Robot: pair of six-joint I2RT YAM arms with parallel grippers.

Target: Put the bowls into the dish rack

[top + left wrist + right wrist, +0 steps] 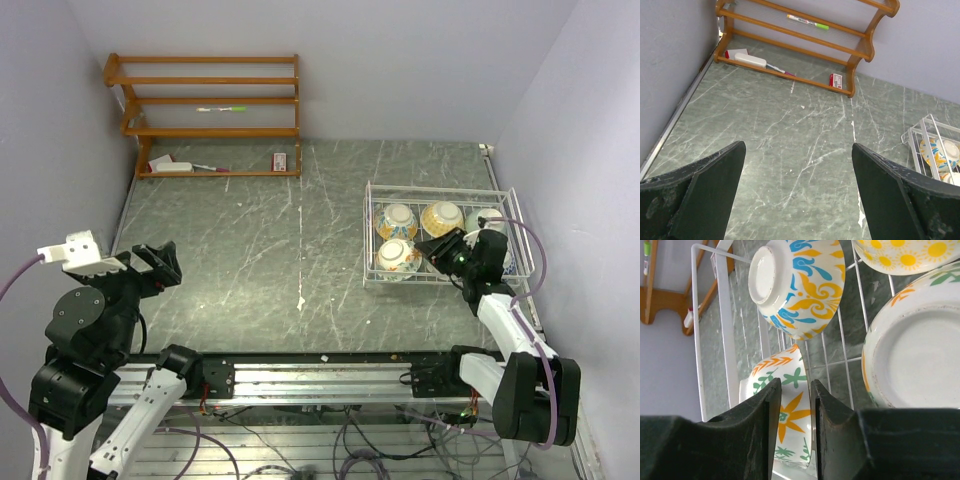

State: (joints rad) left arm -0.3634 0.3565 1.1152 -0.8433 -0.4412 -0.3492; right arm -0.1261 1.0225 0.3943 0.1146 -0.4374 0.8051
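Right tool is hanging inside the dish rack, over the rack's near row, jaws drawn almost together with only a narrow slit between them. Cream leaf bowl, orange and green pattern, is showing in that slit and beside the finger nearer the rack's side wall. Cannot tell whether its wall is being pinched or is only lying beneath the fingers.

Blue-yellow bowl is lying tilted just beyond the cream leaf bowl, its foot turned toward the rack's side wall. Sun bowl, yellow suns on cream, and a second cream bowl are sitting further along inside the rack. In the top view, six bowls are showing in the rack; the arm is covering the rest of it.

Left tool is hovering over the table, well apart from the rack, jaws spread wide and gripping nothing.

Wooden shelf is standing well apart from the rack, against the far wall, with a marker lying on it.
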